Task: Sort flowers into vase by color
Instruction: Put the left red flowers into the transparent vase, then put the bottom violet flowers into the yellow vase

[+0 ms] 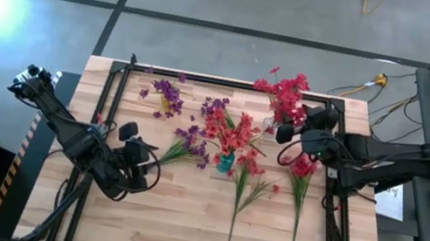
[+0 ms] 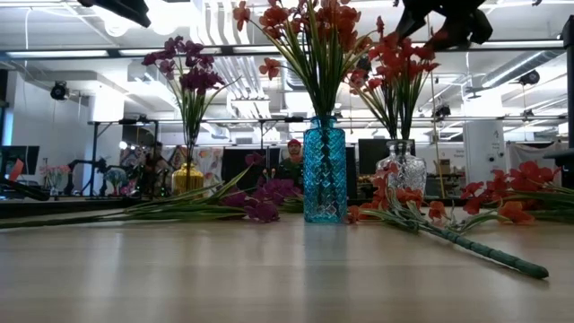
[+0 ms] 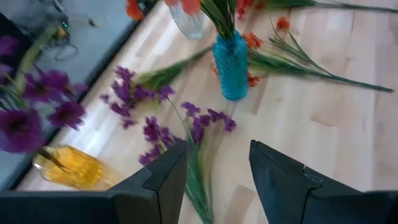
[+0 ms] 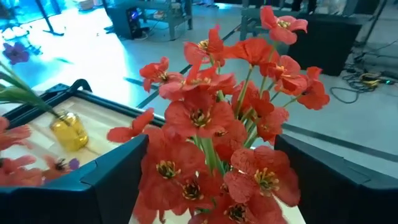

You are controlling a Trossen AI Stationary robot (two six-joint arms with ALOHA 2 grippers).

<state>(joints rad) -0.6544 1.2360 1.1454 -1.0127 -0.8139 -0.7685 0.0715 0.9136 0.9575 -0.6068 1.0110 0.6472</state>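
Red flowers (image 4: 217,118) stand in a clear vase (image 2: 404,167) at the far right of the table. My right gripper (image 4: 210,146) is open up at their blossoms, a finger on either side. More red flowers fill a teal vase (image 1: 225,161) mid-table, and purple flowers (image 1: 167,92) stand in a yellow vase (image 3: 68,167). Loose purple sprigs (image 3: 186,130) and red sprigs (image 1: 245,183) lie flat on the wood. My left gripper (image 3: 217,149) hovers open above the purple sprigs, nothing between its fingers. My right gripper has the red bunch's blossoms (image 4: 186,115) between its open fingers, coming in nearly level from the table's right. Petals overlap the fingers (image 4: 118,168) in the wrist view, and I cannot tell whether they touch.
A black frame (image 1: 117,94) runs along the table's left, far and right sides. Another loose red sprig (image 1: 300,198) lies near the right edge, stem toward the near edge. The near part of the table (image 1: 178,229) is bare wood.
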